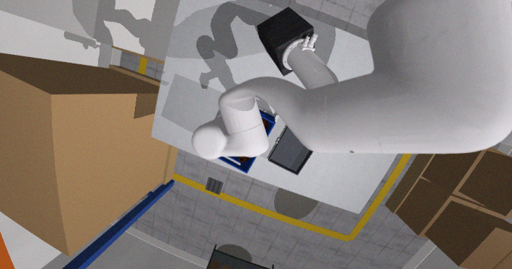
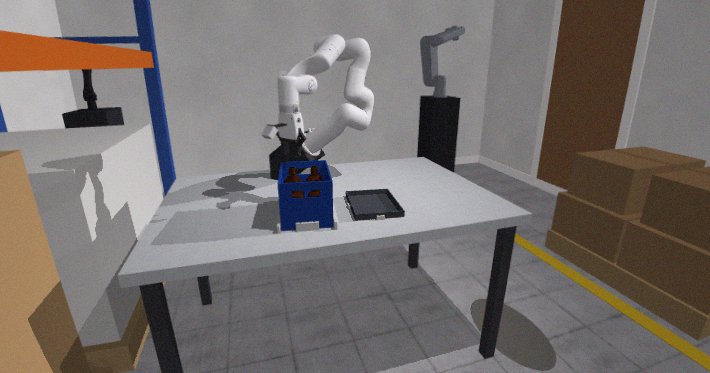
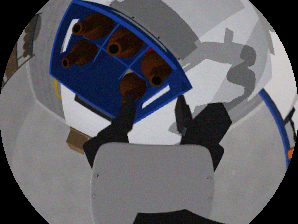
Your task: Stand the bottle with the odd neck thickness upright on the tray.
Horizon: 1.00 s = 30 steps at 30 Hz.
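Blue crate (image 3: 107,63) walls ring the brown bottles (image 3: 113,46), which stand in its cells ahead of and below the fingers. Beside the crate on the white worktop (image 2: 440,198) lies the dark tray (image 2: 374,204), apart from it, with bare worktop around both. Fingers stand partly open, gripping nothing; the left one (image 3: 127,112) overlaps the nearest bottle mouth (image 3: 131,86), contact unclear.

Crate (image 1: 249,162) mostly covered by the arm from above; tray (image 1: 288,153) partly covered too. Bottle necks (image 2: 303,177) too small to compare from outside. Nearest bottle (image 3: 133,87) partly behind one of the fingers.
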Tool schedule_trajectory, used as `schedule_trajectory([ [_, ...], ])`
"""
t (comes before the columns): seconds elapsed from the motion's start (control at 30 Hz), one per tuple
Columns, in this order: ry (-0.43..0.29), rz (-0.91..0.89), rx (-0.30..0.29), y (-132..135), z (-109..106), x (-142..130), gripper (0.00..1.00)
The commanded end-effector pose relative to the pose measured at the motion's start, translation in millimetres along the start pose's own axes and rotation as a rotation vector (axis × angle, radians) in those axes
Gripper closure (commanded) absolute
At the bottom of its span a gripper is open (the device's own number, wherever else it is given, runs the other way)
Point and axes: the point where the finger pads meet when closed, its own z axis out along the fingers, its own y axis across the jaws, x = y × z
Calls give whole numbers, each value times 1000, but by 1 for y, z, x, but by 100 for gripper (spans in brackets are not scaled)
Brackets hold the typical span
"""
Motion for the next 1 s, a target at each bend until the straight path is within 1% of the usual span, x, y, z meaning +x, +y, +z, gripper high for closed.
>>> schedule_trajectory([
  [0.0, 4, 0, 0, 0, 3, 2, 35],
  [0.5, 4, 0, 0, 1, 22, 3, 35],
  [0.97, 4, 0, 0, 1, 30, 3, 35],
])
